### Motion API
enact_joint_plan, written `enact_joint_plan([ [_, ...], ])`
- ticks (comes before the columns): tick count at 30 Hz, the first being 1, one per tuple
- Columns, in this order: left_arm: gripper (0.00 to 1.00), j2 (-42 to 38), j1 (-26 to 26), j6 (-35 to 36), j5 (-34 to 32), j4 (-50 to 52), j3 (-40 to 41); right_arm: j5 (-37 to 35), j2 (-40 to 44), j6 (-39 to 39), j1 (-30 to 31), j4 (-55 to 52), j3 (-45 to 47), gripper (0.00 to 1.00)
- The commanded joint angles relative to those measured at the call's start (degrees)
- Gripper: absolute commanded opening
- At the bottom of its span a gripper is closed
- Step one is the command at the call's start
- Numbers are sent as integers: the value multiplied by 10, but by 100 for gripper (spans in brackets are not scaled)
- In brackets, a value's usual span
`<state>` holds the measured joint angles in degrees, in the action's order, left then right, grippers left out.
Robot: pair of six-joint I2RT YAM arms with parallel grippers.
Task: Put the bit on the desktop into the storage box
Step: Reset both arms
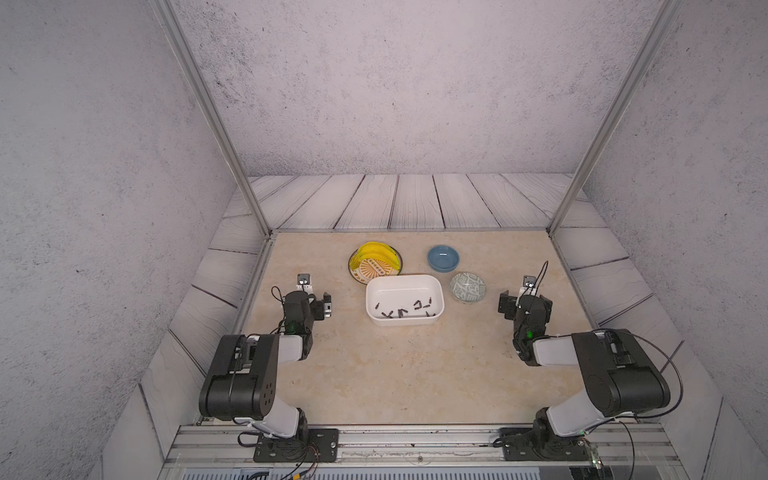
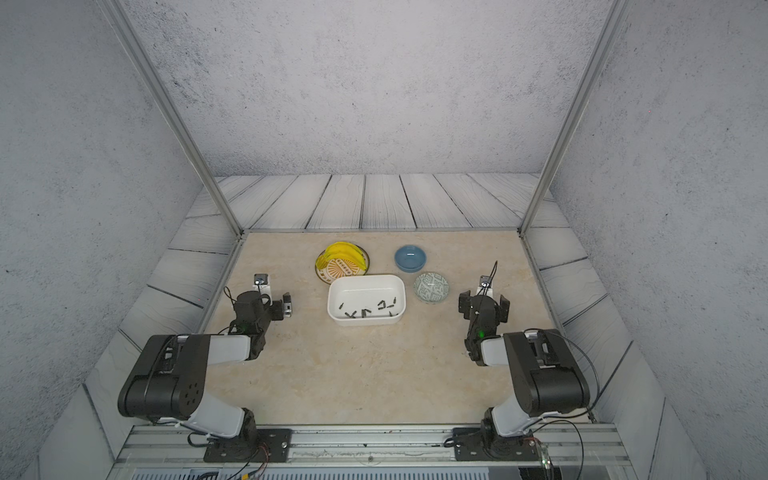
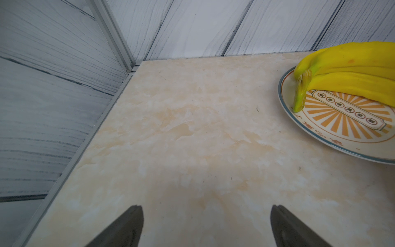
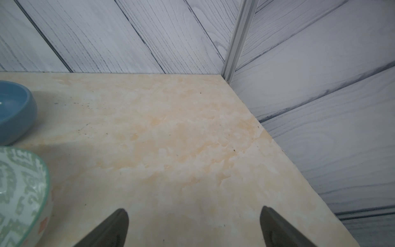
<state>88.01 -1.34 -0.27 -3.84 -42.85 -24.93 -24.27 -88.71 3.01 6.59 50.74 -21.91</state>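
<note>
Left gripper (image 3: 206, 206), right gripper (image 4: 194, 208) flank storage box (image 1: 405, 321), near desktop (image 1: 395, 374) edges.

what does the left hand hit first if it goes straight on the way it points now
Nothing near: ahead of the open left hand lies bare desktop, then the grey plank panel. The plate of bananas sits off to the side, probably clear, though depth is unclear.

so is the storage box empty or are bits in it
Not empty: several small dark bits lie scattered on the floor of the storage box, seen in both top views.
</note>
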Motion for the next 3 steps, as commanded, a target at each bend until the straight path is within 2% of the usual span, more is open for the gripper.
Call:
enact_joint_plan([
  [1,98,-3,5,-3,-5,4,-12,4,8,8,-3,-24,-11,100],
  [3,98,-6,4,-3,-7,-1,-7,7,10,9,-4,-34,-14,100],
])
